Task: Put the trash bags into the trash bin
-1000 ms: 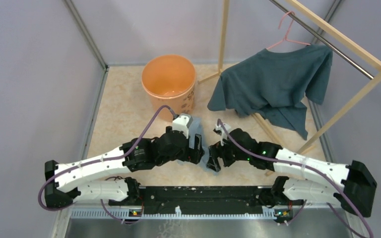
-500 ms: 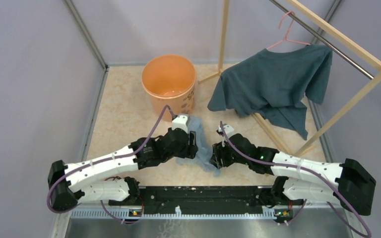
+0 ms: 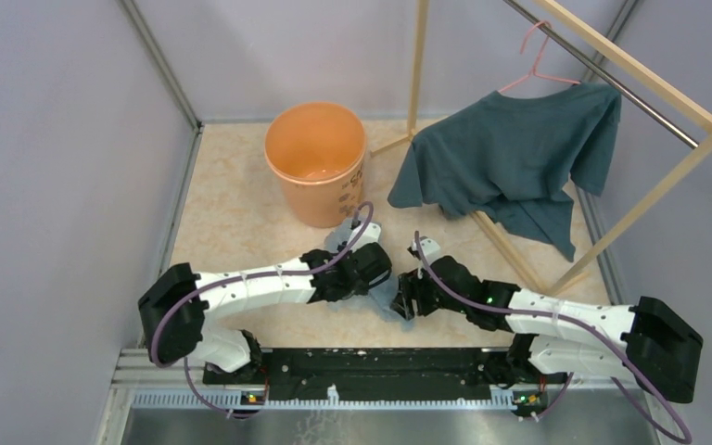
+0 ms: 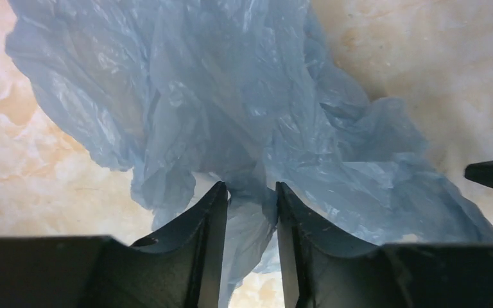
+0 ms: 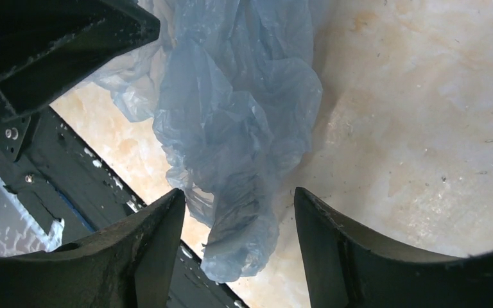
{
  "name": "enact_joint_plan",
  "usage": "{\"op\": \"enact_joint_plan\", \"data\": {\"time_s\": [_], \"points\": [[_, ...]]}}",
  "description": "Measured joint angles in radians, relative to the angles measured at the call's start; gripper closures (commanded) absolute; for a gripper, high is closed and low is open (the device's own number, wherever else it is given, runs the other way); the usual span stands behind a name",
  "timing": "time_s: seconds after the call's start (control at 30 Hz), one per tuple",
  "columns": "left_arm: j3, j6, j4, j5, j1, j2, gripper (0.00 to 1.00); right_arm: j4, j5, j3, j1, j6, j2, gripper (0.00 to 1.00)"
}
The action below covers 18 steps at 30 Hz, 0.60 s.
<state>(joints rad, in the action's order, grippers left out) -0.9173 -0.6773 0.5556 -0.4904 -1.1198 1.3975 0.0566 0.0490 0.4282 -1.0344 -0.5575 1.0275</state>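
The trash bag (image 3: 341,237), a pale blue wrinkled film, lies crumpled on the floor just in front of the orange trash bin (image 3: 315,153). My left gripper (image 3: 376,271) is down on the bag's middle. In the left wrist view the bag (image 4: 231,96) spreads ahead, and the left gripper (image 4: 250,187) straddles a bunched fold with narrow jaws; a gap still shows between them. My right gripper (image 3: 400,302) sits at the bag's near end. In the right wrist view that gripper (image 5: 239,192) stands open, a twisted tail of the bag (image 5: 231,115) lying between its fingers.
A dark teal T-shirt (image 3: 510,148) hangs from a pink hanger (image 3: 538,56) on a wooden rack (image 3: 630,65) at the right. Grey walls close in both sides. The black base rail (image 3: 371,362) runs along the near edge. The two grippers are nearly touching.
My left arm has lowered its gripper toward the floor onto the bag, and its jaws have narrowed around a fold of the bag. The right gripper has shifted slightly and stays at the bag's near end.
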Motion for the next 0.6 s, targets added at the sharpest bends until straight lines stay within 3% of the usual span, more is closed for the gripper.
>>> {"op": "enact_joint_plan", "data": {"time_s": [0.13, 0.3, 0.47, 0.6], "points": [[-0.024, -0.011, 0.035, -0.032, 0.000, 0.024, 0.84, -0.027, -0.002, -0.019, 0.000, -0.009, 0.000, 0.47], [-0.029, -0.045, 0.064, -0.030, 0.000, -0.055, 1.00, -0.038, 0.024, -0.024, 0.000, -0.023, -0.003, 0.81], [-0.004, -0.058, 0.079, -0.021, 0.000, -0.275, 1.00, -0.029, 0.084, -0.024, 0.032, -0.037, -0.074, 0.82], [0.041, -0.053, 0.084, -0.030, 0.000, -0.473, 1.00, -0.042, 0.016, -0.024, 0.196, -0.026, -0.120, 0.84]]}}
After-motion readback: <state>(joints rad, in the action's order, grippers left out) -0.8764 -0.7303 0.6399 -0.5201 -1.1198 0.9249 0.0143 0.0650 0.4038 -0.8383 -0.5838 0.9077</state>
